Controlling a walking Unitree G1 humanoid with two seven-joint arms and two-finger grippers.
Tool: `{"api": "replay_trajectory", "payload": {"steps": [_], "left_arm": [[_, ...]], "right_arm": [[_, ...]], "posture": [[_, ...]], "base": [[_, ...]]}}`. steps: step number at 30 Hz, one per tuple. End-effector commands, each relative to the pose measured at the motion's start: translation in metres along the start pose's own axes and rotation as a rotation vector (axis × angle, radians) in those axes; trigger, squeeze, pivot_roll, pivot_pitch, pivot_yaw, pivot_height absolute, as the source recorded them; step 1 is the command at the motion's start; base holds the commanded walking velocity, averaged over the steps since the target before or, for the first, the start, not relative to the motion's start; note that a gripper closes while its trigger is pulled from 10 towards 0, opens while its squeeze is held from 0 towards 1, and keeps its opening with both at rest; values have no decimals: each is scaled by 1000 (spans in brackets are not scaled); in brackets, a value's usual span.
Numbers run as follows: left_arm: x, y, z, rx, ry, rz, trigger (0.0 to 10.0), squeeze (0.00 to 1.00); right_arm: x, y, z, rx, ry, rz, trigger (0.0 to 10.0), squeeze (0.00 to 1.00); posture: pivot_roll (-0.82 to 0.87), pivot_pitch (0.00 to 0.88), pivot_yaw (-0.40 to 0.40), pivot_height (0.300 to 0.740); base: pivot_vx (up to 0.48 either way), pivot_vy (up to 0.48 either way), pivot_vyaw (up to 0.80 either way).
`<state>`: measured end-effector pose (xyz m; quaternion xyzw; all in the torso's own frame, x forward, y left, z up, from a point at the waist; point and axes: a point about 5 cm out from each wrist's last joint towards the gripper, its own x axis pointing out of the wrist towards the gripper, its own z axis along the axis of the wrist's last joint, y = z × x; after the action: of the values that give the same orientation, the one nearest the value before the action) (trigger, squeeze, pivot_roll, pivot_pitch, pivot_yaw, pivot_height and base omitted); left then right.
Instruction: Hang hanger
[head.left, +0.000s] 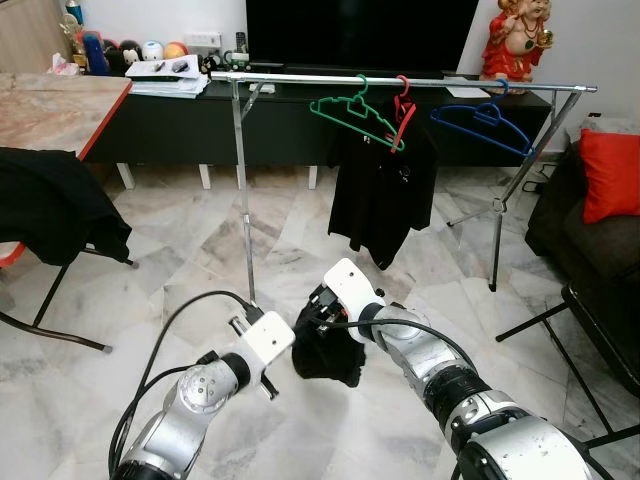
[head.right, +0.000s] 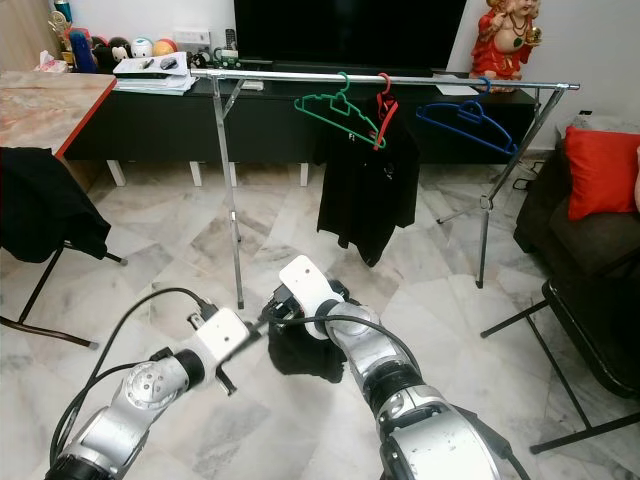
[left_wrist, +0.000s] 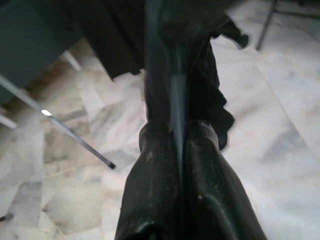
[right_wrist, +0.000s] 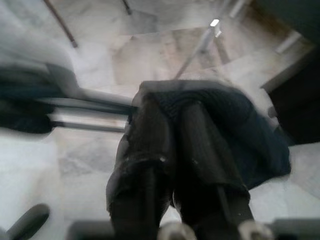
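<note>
From the head camera, a metal clothes rail (head.left: 400, 82) spans the room above the marble floor (head.left: 200, 250), and on it hang a green hanger (head.left: 355, 108), a red hanger (head.left: 402, 105) carrying a black shirt (head.left: 378, 195), and a blue hanger (head.left: 482, 122) nearer the rail's right end. Behind the rail runs a low black TV counter (head.left: 170, 125) with papers and small objects on its left end; a red statue (head.left: 518, 38) stands at its right end. To the left stands a folding table (head.left: 55, 105) with a black cloth (head.left: 55, 210) draped over its near edge; a red cushion (head.left: 610, 172) lies on a dark sofa at the right. Low in front, the left gripper (head.left: 285, 345) and the right gripper (head.left: 325, 320) meet at a bunched black garment (head.left: 330, 355) held above the floor, which hides both pairs of fingertips. In the left wrist view, the jaws are pressed together on a fold of the garment, though the cloth beyond is blurred. In the right wrist view, the jaws are likewise closed on dark fabric, with a blurred rail leg (right_wrist: 200, 50) on the floor behind. Whether a hanger sits inside the bundle cannot be made out.
</note>
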<state>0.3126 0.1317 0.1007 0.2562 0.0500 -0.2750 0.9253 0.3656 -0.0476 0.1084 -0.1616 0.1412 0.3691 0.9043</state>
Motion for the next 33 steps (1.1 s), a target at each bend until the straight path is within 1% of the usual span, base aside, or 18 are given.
{"api": "replay_trajectory", "payload": {"steps": [1,3,4,5,6,8,10,12,13,16,17,21,22,26,28,30,31,33], "left_arm": [[6,0,18,2,-77,-1,10000,0],[6,-5,19,5,-82,-28,10000,0],[6,-5,19,5,-82,-28,10000,0],[5,-15,18,-9,-85,-95,10000,0],[4,-20,17,-13,-84,-125,10000,0],[3,-25,15,-15,-85,-153,10000,0],[3,-26,13,-19,-86,-150,10000,0],[2,-28,12,-36,-81,-167,10000,0],[-1,-32,10,-49,-75,-200,10000,0],[-3,-35,9,-49,-72,-226,10000,0],[-3,-35,9,-49,-72,-226,10000,0],[-4,-33,9,-58,-77,-205,10000,0],[-4,-32,9,-63,-81,-197,10000,0],[-2,-29,12,-82,-106,-183,10000,0],[-2,-28,14,-90,-120,-178,10000,0],[-2,-25,16,-93,-131,-155,10000,0],[-1,-20,17,-89,-139,-114,10000,0],[0,-14,18,-98,-140,-63,10000,0]], "right_arm": [[4,9,7,-19,-28,46,10000,0],[4,10,7,-21,-29,35,10000,0],[4,10,7,-21,-29,35,10000,0],[3,3,8,4,-29,-28,10000,0],[3,0,8,14,-28,-56,10000,0],[1,-6,9,38,-29,-100,10000,0],[0,-11,9,65,-30,-136,10000,0],[-4,-21,10,114,-31,-219,10000,0],[-7,-29,9,164,-31,-287,10000,0],[-9,-36,8,232,-38,-337,10000,0],[-9,-36,8,232,-38,-337,10000,0],[-8,-33,8,282,-51,-299,10000,0],[-6,-28,9,301,-58,-261,10000,0],[-3,-19,8,291,-57,-196,10000,0],[-2,-18,8,316,-61,-187,10000,0],[-1,-16,10,360,-82,-168,10000,0],[-1,-16,12,410,-101,-170,10000,0],[-2,-19,12,448,-108,-195,10000,0]], "posture": [[142,56,-102,740],[142,54,-99,740],[142,54,-99,740],[142,51,-97,740],[142,51,-97,740],[142,50,-97,740],[141,49,-98,740],[142,51,-99,740],[143,54,-99,740],[144,56,-99,740],[144,56,-99,740],[143,60,-100,740],[143,61,-101,740],[143,61,-101,740],[143,60,-102,740],[142,60,-101,740],[142,60,-101,740],[142,60,-103,740]], "base": [[0,0,0],[0,0,0],[0,0,0],[0,0,0],[0,0,0],[0,0,0],[0,0,0],[0,0,0],[0,0,0],[0,0,0],[0,0,0],[0,0,0],[0,0,0],[0,0,0],[0,0,0],[0,0,0],[0,0,0],[0,0,0]]}}
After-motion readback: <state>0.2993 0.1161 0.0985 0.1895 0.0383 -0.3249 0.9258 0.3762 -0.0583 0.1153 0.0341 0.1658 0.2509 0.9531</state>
